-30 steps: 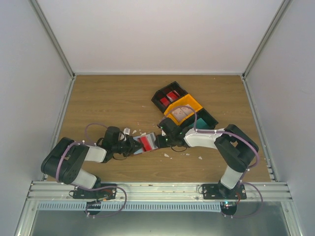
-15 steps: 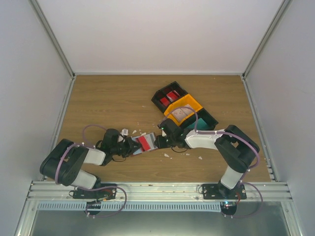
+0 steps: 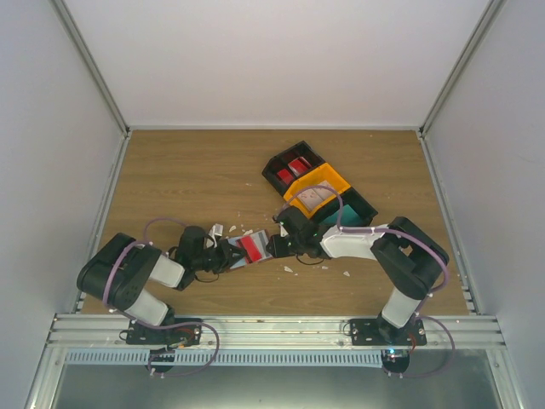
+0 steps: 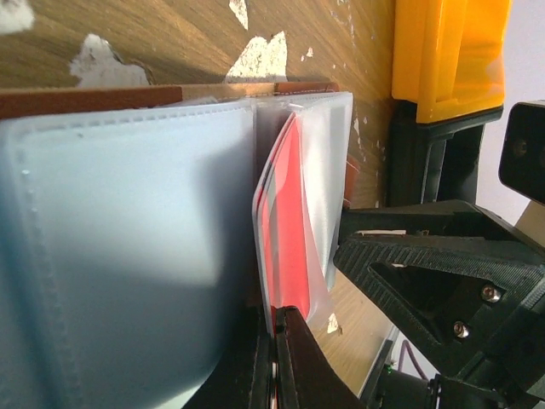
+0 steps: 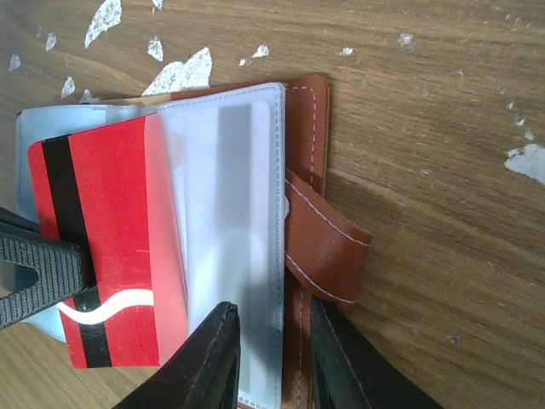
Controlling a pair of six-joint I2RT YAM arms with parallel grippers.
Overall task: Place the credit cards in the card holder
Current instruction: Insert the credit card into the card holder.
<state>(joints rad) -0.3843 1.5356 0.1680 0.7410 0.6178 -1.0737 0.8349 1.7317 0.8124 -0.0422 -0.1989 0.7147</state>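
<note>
While the red credit card is being pinched by the left claw, the card holder ahead of it is being straddled by the right claw.

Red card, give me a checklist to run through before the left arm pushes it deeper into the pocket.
1. Grip: the left gripper has its fingers shut on the red card. Ok.
2. Entry: the card's leading edge sits under the clear pocket. Ok.
3. The card holder lies open on the table. Ok.
4. Steadying: the right gripper has its fingers on either side of the holder's near edge. Whether the contact is firm: cannot tell.
5. Card fully seated: not ok, most of it is outside the pocket.
</note>
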